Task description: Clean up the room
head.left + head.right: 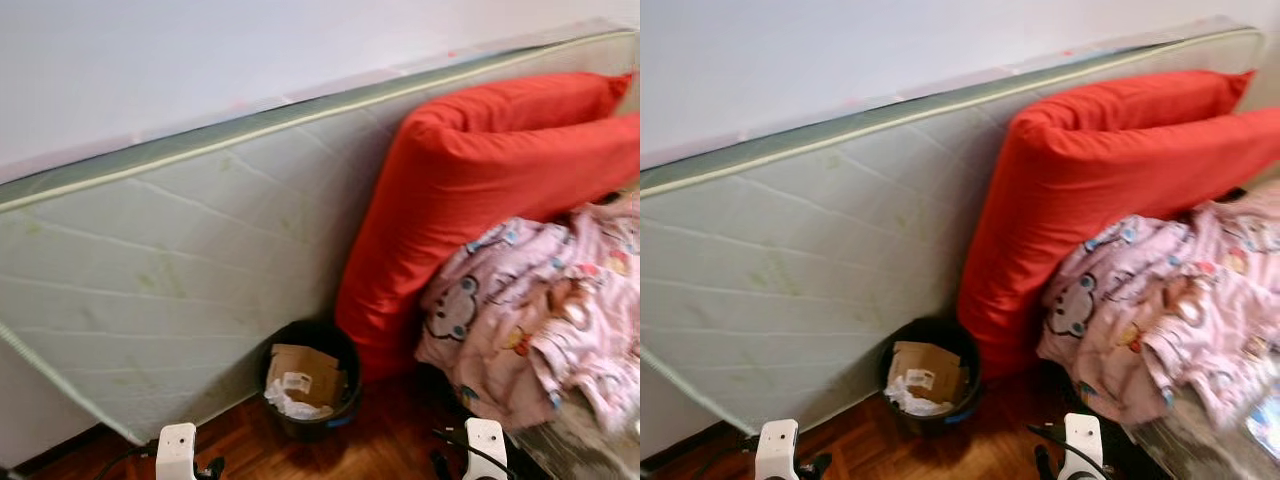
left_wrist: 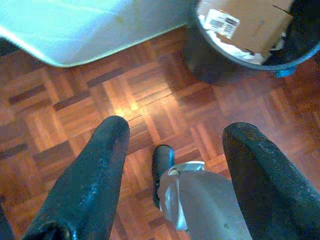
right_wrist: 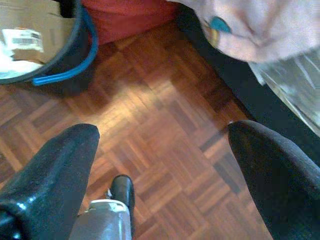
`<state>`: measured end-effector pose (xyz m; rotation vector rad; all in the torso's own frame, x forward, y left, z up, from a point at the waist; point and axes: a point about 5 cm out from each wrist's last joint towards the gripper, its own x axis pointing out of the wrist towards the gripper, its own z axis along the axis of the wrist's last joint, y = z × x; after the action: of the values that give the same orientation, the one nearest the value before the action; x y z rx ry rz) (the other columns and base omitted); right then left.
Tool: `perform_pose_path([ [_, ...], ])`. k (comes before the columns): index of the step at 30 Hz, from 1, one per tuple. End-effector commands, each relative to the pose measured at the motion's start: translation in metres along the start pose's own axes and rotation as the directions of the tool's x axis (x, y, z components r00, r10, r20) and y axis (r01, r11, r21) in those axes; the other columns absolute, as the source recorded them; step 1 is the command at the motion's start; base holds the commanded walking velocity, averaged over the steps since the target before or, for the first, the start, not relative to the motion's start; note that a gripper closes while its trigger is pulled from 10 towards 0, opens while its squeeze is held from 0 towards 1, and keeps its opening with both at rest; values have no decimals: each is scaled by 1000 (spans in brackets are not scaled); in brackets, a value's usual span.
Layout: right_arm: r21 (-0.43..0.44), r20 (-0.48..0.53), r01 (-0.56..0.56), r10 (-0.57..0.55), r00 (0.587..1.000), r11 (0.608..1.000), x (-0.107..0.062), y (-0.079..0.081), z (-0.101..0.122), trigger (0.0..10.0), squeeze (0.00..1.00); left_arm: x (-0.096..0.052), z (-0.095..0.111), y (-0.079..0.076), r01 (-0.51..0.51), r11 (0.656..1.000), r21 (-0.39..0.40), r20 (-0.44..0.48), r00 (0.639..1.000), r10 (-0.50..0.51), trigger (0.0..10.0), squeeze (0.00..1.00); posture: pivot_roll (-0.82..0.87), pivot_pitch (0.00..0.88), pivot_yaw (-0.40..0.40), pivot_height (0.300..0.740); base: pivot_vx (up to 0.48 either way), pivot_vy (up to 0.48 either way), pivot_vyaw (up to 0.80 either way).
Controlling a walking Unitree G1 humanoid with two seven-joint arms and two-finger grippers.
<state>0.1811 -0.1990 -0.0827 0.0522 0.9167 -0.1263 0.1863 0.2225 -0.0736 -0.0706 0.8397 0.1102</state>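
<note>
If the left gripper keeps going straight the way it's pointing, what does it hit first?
Most likely the bare parquet floor, short of the black bin. The left gripper is open and empty; depth is unclear.

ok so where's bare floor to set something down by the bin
Bare wooden parquet floor lies between the pale green mattress corner and the black round bin. Right of the bin it's crowded: red pillow, pink patterned blanket.

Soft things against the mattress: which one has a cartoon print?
The pink blanket, heaped at the right, bears cartoon animal faces. The two red pillows behind it are plain, and stand against the mattress.
</note>
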Motion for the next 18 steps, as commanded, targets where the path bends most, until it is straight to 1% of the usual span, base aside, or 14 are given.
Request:
perform_pose_path([
  [1, 1, -12, -5, 5, 1000, 1000, 0, 2, -2, 10000, 0, -1, -4, 2, -5, 1000, 19, -28, 1000, 6, 10000, 0, 88, 0, -19, 740, 0, 0, -800],
  [4, 2, -13, -6, 6, 1000, 1000, 0, 3, -2, 10000, 0, -1, -3, 3, 2, 1000, 28, -25, 1000, -1, 10000, 0, 84, 0, -14, 740, 0, 0, -796],
  [5, 3, -14, -5, 5, 1000, 1000, 0, 3, -2, 10000, 0, -1, -3, 3, 7, 999, 51, -25, 1000, -6, 10000, 0, 82, 0, -11, 740, 0, 0, -800],
  [6, 4, -14, -4, 4, 1000, 1000, 0, 3, -2, 10000, 0, -1, -3, 3, 6, 998, 56, -25, 1000, -5, 10000, 0, 82, 0, -11, 740, 0, -266, -788],
  [9, 7, -15, -3, 4, 1000, 1000, 0, 3, -2, 10000, 0, -1, -3, 3, 2, 999, 53, -27, 1000, -1, 10000, 0, 82, 0, -11, 740, 0, -274, -788],
  [18, 0, -16, -6, 6, 1000, 1000, 0, 2, -2, 10000, 0, -1, -4, 3, 0, 999, 41, -34, 999, 2, 10000, 0, 74, 0, -7, 740, 0, 0, -790],
])
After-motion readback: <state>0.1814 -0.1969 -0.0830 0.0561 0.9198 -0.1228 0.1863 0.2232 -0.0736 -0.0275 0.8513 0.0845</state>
